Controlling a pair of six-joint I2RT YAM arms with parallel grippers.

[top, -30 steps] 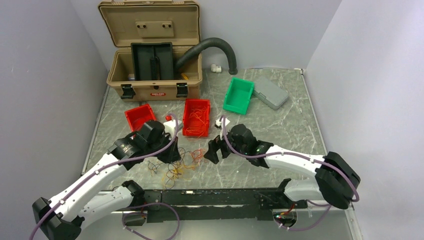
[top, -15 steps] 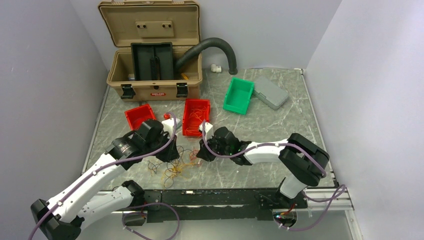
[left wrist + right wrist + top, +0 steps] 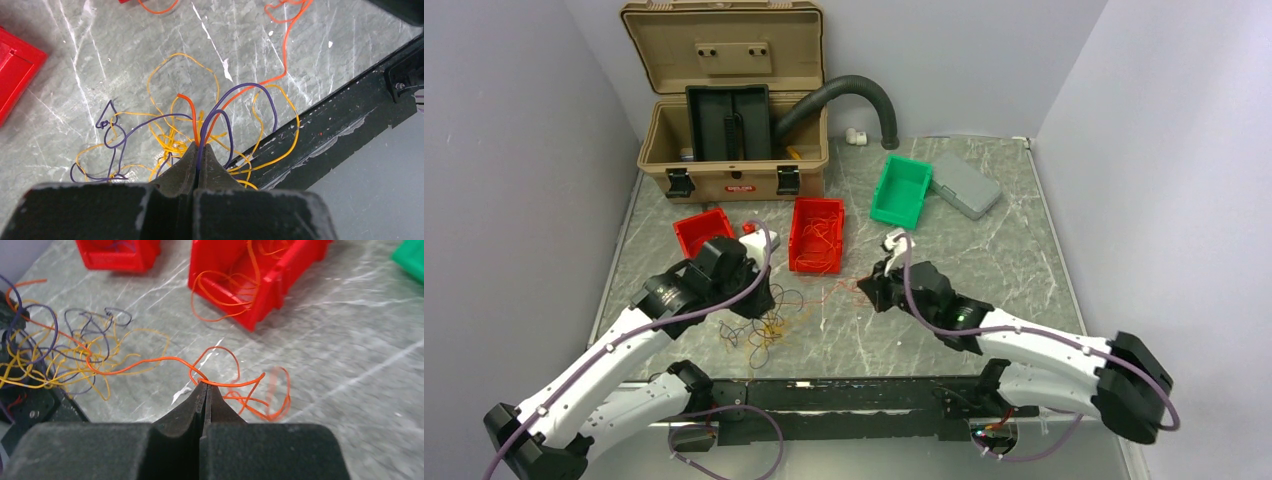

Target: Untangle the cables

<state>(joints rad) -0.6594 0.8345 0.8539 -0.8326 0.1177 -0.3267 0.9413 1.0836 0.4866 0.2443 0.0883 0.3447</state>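
At left jaws: closed right down, tips pinching a bunch of the cables (image 3: 196,134), with purple, yellow and 1 orange strand entering between the tips. Rest of the tangle spread on the bench (image 3: 75,65) ahead of those tips: purple loops to their left, yellow loops to their right, reaching the black front rail (image 3: 325,122).

Between the 2 sets of jaws: 1 orange strand (image 3: 167,359) stretched across the bench from the heap at the left jaws over to the right jaws.

At right jaws: closed completely, tips nipping that orange strand where it meets a small cluster of orange loops (image 3: 250,395) lying just right of the tips. Cannot tell whether 1 or 2 thicknesses of wire in the pinch. Ahead of the right jaws: large red bin (image 3: 272,292) with orange strands inside and spilling over its near wall. Ahead and to their left: small red bin (image 3: 120,257).

Step in hand (judgement): teasing 1 orange strand free, heap anchored on the left, strand gripped on the right. Task early, most of the heap knotted.

Next move (judgement):
- Slow, steady pull of the right jaws away from the left jaws, low over the bench.
- Firm hold on the left, so as not to drag the whole heap along.
- Watch for yellow or purple loops riding up the orange strand. On a snag, slacken and regrip nearer the tangle.
- Once free, probably into the large red bin beyond the right jaws.
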